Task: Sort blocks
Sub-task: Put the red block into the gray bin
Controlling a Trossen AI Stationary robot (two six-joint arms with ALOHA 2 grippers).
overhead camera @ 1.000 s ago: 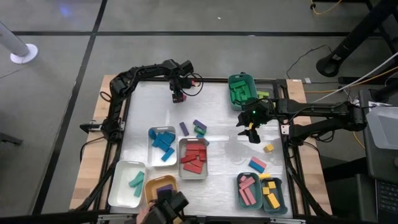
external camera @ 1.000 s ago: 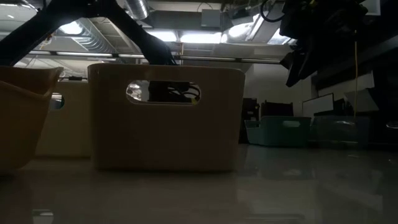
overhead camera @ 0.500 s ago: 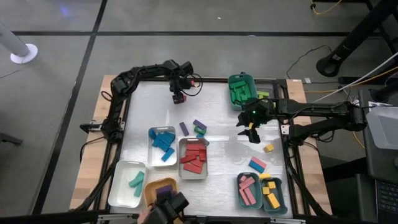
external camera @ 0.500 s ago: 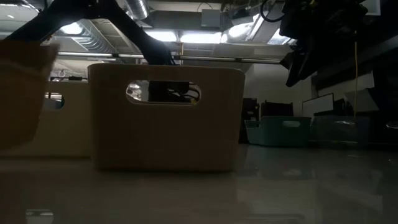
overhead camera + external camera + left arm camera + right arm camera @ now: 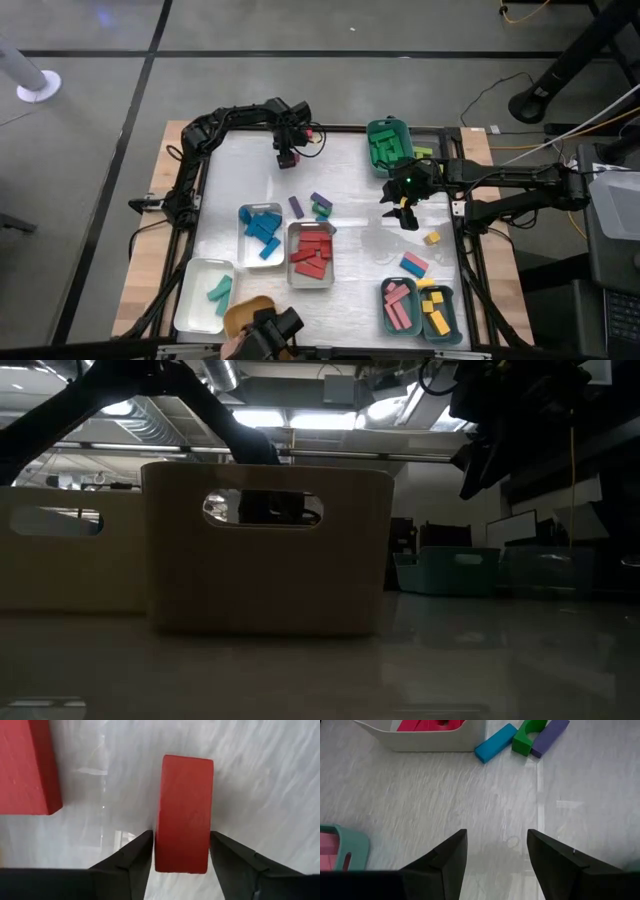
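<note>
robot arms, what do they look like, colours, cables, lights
Both arms are dark, slim and jointed, with black cables running along them. The left hand has a small red-pink spot near its wrist; the right hand carries a green light on its wrist. Each has two dark, wedge-shaped fingers.

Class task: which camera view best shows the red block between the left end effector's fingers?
The left wrist view: the red block fills the frame between the left end effector's fingers. The high view shows only a speck at that end effector. The low and right wrist views miss it.
</note>
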